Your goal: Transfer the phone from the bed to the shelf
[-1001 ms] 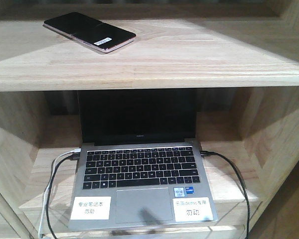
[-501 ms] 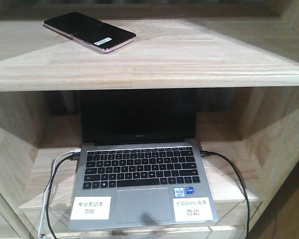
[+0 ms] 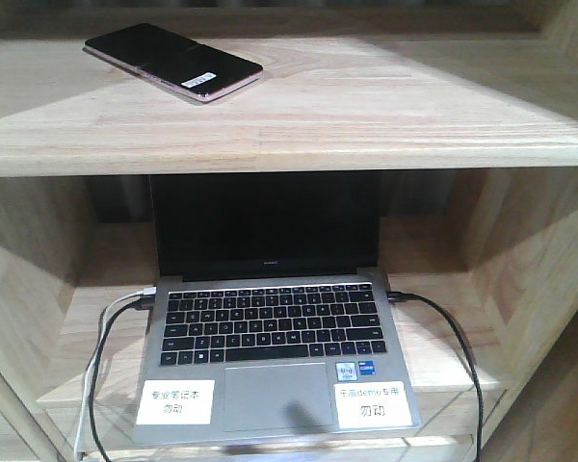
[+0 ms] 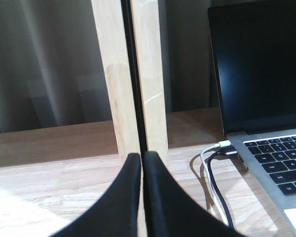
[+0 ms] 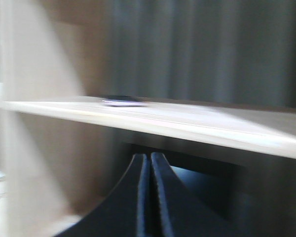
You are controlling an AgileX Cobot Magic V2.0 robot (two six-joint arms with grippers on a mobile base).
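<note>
Front view: phone (image 3: 172, 64) lies flat on the upper board of the shelf (image 3: 366, 125), far left, nothing touching it. Laptop (image 3: 270, 327) sits open in the compartment below, cables (image 3: 443, 327) plugged in on both sides. No bed or arm in frame.

Left wrist view: left gripper (image 4: 142, 163) has its fingers pressed together, nothing between them, near a shelf upright (image 4: 130, 74), laptop to the right.

Right wrist view: blurred. Right gripper (image 5: 150, 163) closed and empty, below the board; phone (image 5: 121, 101) visible on top, well apart.

Judgement: placement looks done; only arm retreat left, if anything.
</note>
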